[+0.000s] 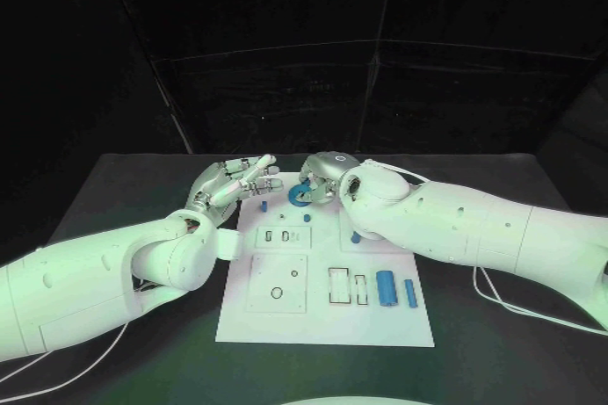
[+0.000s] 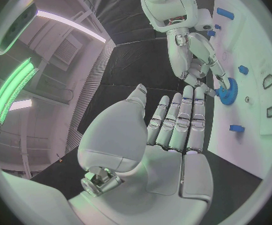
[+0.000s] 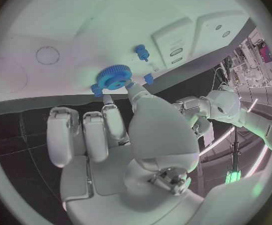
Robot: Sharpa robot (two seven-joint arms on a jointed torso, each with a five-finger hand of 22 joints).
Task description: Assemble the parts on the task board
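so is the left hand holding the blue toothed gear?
No. The left hand is flat and holds nothing; the right hand pinches the blue toothed gear.

The head view is lit from above: the task board (image 1: 324, 286) and both white arms read bright with a greenish tint, while the black surface (image 1: 507, 352) and the backdrop stay dark and show little detail. In the left wrist view, long ceiling light strips (image 2: 73, 26) glare white and green, and the left robot hand (image 2: 163, 140) is evenly lit and sharp. Both wrist views are fisheye circles in dark frames; straight edges bow and detail smears toward the rim.
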